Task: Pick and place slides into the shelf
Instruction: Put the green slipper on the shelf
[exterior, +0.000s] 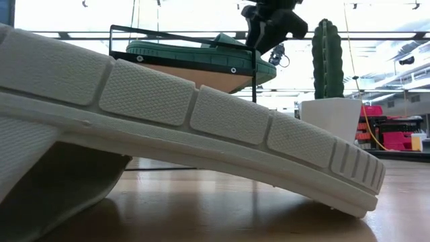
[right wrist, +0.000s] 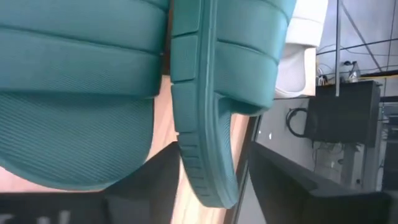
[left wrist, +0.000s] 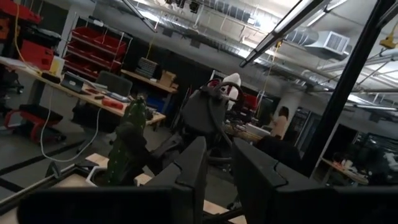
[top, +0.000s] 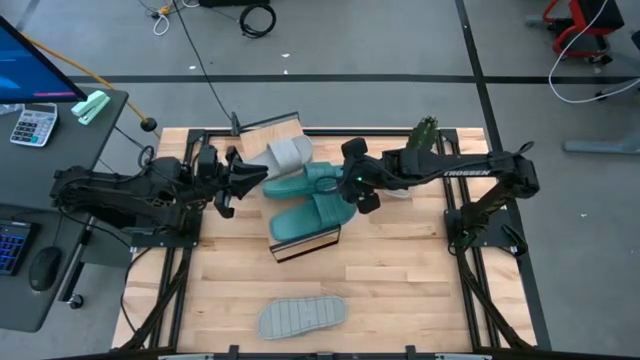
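We locate the shelf [top: 305,243] at mid-surface, tilted, carrying two teal slides [top: 315,205] side by side and one grey slide [top: 288,155] at its far end. The fourth slide [top: 302,316], grey, lies sole-up near the front edge of the surface [top: 400,290], well apart from the shelf.

We judge the step in hand to be seating the second teal slide. The right gripper [top: 352,185] sits at that slide; its wrist view shows the sole edge [right wrist: 205,149] between its jaws, which stand spread on either side without a visible pinch. The left gripper [top: 240,178] hovers beside the grey slide, jaws nearly together, gripping nothing visible.

Next, we expect the right arm must lift clear, then one arm must fetch the front slide and turn it.

A potted cactus [top: 424,133] stands behind the right arm. The occupied shelf leaves little free room.
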Robot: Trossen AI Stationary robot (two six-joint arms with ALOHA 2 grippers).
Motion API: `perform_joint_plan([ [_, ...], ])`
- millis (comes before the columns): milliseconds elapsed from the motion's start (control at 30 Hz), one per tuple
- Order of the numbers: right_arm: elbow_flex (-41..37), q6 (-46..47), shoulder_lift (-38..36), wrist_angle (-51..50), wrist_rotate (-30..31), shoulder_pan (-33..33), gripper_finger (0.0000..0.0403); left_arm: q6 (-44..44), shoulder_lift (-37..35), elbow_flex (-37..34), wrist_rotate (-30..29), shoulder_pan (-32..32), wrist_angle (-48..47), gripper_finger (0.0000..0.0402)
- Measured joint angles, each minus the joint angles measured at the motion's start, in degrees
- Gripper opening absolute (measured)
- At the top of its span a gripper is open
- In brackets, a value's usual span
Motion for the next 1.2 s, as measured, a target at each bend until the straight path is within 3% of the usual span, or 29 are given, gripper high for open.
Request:
perform_joint_plan([
  [333,0.0,-0.2,0.0,0.3,-2.9,-0.7,0.004,-1.8,0.1,0.0,0.0,0.0,-1.0,0.0079],
  [900,0.0,-7.7,0.4,2.9,3.5,-0.1,0.0035,-3.0,0.1,0.0,0.0,0.0,-2.4,0.0071],
  [1200,-0.8,-8.3,0.4,3.1,3.0,-0.3,0.0034,-3.0,0.1,0.0,0.0,0.0,-2.4,0.0066],
])
